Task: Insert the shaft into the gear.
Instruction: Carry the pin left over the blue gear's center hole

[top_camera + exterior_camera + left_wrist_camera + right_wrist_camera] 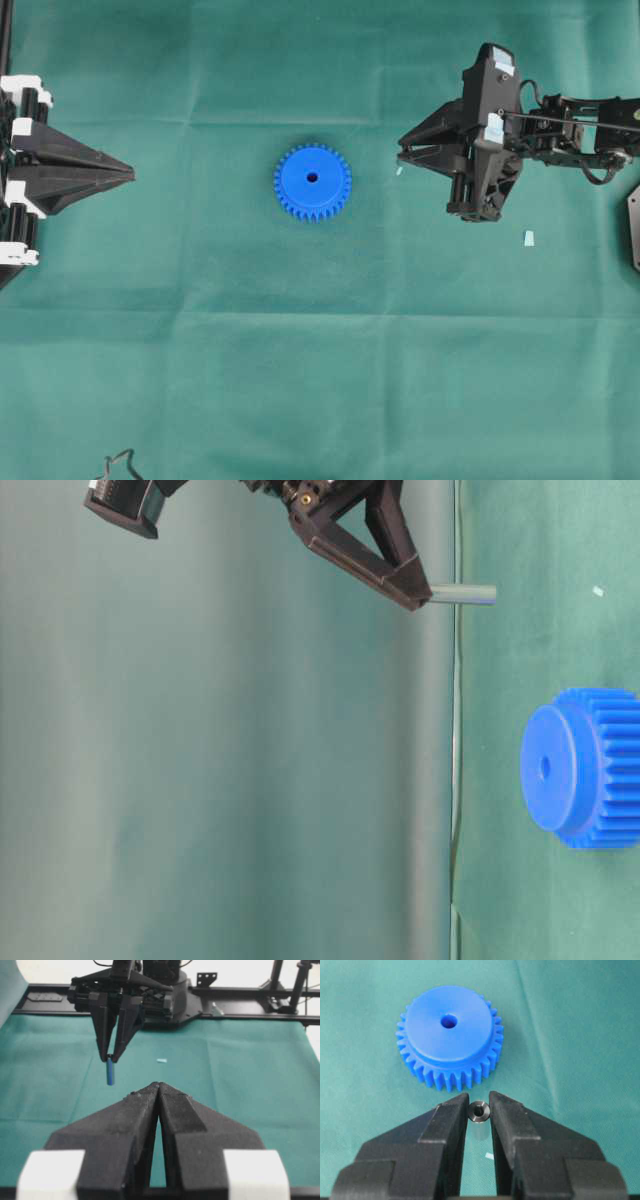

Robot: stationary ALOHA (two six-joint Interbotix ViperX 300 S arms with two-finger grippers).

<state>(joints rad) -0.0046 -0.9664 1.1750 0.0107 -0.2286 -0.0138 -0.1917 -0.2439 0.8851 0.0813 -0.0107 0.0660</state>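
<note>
Near the middle of the green cloth lies the gear, one only: bright blue, round, ringed with small teeth, a raised flat hub on top and a small dark hole at its centre. It lies flat and nothing touches it.

One shaft too, a short silvery-grey pin, seen end-on from the right wrist as a small dark ring with a hollowed tip. It hangs upright, its top end pinched between the tips of the right gripper, its lower end clear of the cloth. The right gripper holds it above the table, off to the right of the gear and well apart from it.

Two grippers in all. The left gripper sits at the left edge of the overhead view, its fingers pressed together on nothing.

Two small pale scraps lie on the cloth near the right arm. From overhead the pin itself is hidden under the right gripper's tips, and both arms are cut off at the picture's sides.
</note>
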